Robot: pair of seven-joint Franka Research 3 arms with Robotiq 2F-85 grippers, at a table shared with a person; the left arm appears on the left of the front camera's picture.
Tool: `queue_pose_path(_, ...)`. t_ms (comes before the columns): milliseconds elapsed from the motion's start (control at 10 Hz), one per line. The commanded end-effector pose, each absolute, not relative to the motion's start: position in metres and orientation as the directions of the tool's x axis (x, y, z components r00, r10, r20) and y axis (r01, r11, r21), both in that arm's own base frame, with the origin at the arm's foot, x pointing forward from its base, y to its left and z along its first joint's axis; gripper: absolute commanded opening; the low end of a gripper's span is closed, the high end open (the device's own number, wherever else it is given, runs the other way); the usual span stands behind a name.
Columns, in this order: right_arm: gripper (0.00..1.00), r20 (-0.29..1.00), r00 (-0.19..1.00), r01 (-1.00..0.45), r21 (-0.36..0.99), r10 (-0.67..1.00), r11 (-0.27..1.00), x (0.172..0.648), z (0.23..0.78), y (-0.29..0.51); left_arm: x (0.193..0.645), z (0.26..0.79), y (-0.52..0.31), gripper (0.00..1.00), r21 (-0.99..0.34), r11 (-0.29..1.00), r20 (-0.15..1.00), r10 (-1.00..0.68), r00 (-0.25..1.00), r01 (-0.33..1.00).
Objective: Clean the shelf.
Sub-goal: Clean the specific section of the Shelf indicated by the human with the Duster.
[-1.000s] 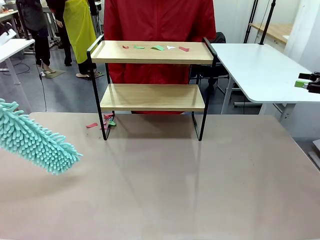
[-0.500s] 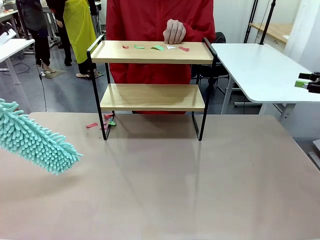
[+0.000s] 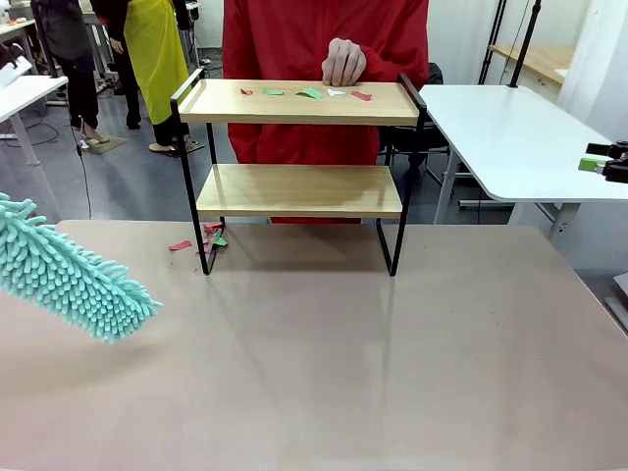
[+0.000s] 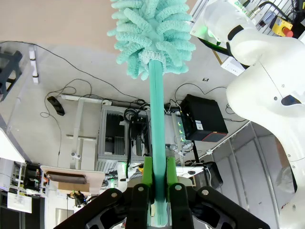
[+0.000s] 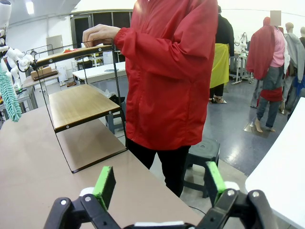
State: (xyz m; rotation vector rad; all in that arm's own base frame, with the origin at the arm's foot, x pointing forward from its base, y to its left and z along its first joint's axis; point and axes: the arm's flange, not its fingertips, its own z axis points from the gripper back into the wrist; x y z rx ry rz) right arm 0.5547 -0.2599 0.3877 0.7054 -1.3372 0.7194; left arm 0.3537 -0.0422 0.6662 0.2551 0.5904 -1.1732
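While left hand (image 4: 159, 174) grips duster (image 3: 69, 285), right hand (image 5: 159, 183) agape, scraps (image 3: 311, 94) litter the wooden shelf (image 3: 299, 189).

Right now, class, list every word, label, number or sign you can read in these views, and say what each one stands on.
No text can be read in any view.
On the white arm, left wrist view, the sticker is too small to read.
On the shelf, paper scraps and duster: no print visible.

Paper scraps (image 3: 310, 94) on shelf (image 3: 299, 189), duster (image 3: 69, 280) left
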Motion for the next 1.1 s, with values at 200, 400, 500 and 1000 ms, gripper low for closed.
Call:
queue_pose_path(200,1.0,0.994,0.09,-0.799,0.038,0.058,0.6,0.555,0.39,-0.258,0.351,0.668,-0.041,0.13,-0.119,0.377,-0.553,-0.793,0.254,0.918)
queue_pose_path(400,1.0,0.994,0.09,-0.799,0.038,0.058,0.6,0.555,0.39,-0.258,0.351,0.668,-0.041,0.13,-0.119,0.377,-0.553,-0.793,0.254,0.918)
queue_pose_path(500,1.0,0.994,0.09,-0.799,0.038,0.058,0.6,0.555,0.39,-0.258,0.354,0.666,-0.042,0.13,-0.112,0.381,-0.558,-0.788,0.259,0.918)
queue_pose_path(1000,1.0,0.994,0.09,-0.799,0.038,0.058,0.6,0.555,0.39,-0.258,0.364,0.653,-0.036,0.13,-0.16,0.211,0.012,-0.976,0.215,0.964)
